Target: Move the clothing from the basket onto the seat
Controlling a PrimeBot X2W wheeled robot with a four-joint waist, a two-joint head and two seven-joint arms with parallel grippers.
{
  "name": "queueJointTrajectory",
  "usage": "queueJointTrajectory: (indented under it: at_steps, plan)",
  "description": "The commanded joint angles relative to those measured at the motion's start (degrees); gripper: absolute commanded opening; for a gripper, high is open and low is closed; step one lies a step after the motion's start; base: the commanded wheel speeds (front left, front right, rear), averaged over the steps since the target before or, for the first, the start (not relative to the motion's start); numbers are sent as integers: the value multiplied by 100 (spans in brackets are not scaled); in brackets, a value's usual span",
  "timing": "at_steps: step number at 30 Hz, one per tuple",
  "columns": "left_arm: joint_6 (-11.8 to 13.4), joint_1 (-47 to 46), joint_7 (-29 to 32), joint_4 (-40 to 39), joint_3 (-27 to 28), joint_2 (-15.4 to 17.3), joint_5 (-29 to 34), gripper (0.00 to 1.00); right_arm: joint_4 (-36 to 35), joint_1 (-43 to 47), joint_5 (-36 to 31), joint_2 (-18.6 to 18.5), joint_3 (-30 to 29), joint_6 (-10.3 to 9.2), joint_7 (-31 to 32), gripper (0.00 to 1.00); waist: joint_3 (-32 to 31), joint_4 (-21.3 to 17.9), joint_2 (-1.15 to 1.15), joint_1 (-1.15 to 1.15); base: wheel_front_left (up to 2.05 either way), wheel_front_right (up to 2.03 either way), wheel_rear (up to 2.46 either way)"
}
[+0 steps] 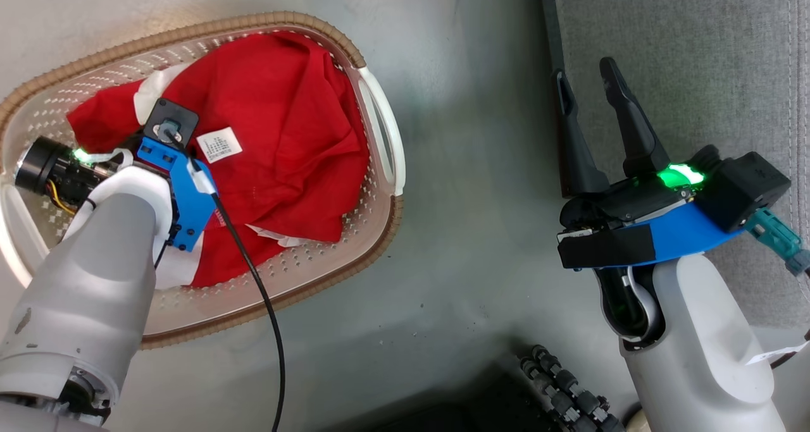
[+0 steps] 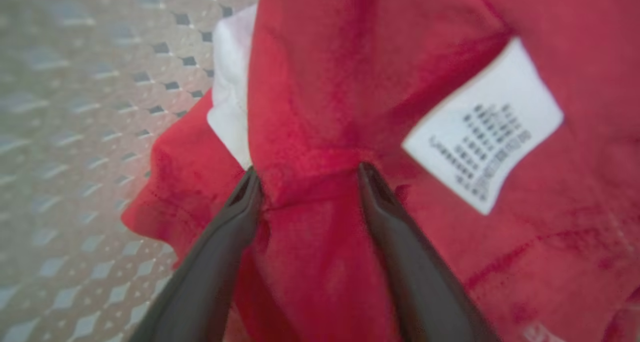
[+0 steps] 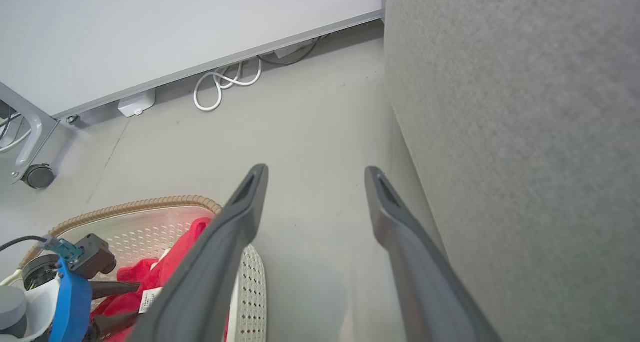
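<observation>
Closest in, the left arm's pale forearm (image 1: 95,280) ran down into the basket (image 1: 304,22), and from the left wrist its two dark fingers (image 2: 215,262) stood spread wide, tips pressed into the clothing (image 1: 285,135) with a raised ridge of red fabric between them, so the left jaws were wide, astride the fold. And the clothing? All of it lay heaped in the basket, its white label (image 2: 482,126) face up just beside the left wrist, a white panel showing at the perforated wall. Over on the other side, the right jaws were also wide with nothing in them, hovering right along the seat's (image 1: 696,52) left edge, one finger (image 1: 573,141) over the dark seam, the other over grey upholstery. Between the basket's white handle (image 1: 380,128) and that edge ran an open strip of bare floor (image 1: 468,166). A black cable (image 1: 253,280) trailed across the basket's near rim.
</observation>
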Motion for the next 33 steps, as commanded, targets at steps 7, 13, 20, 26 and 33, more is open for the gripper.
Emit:
queueJointTrajectory:
  at_steps: [7,13,20,26,33]
  plan:
    - [75,-233,227,8,-215,78,139,100,-41,-83,86,-15,33,3,-22,100,196,-92,0,0,0,0,0]
    - [58,-265,439,10,-346,99,173,0,-19,-107,126,-15,35,3,-22,100,230,-91,0,0,0,0,0]
    - [84,-255,327,7,-357,38,84,0,19,-119,114,-15,20,3,-22,100,148,-39,0,0,0,0,0]
    - [51,-126,1,6,-367,-132,-30,0,83,-80,60,-16,-24,3,-21,100,-140,90,0,0,0,0,0]
    - [-52,28,-556,-3,-391,-446,-177,0,206,88,-85,-16,-127,3,-22,100,-671,336,0,0,0,0,0]
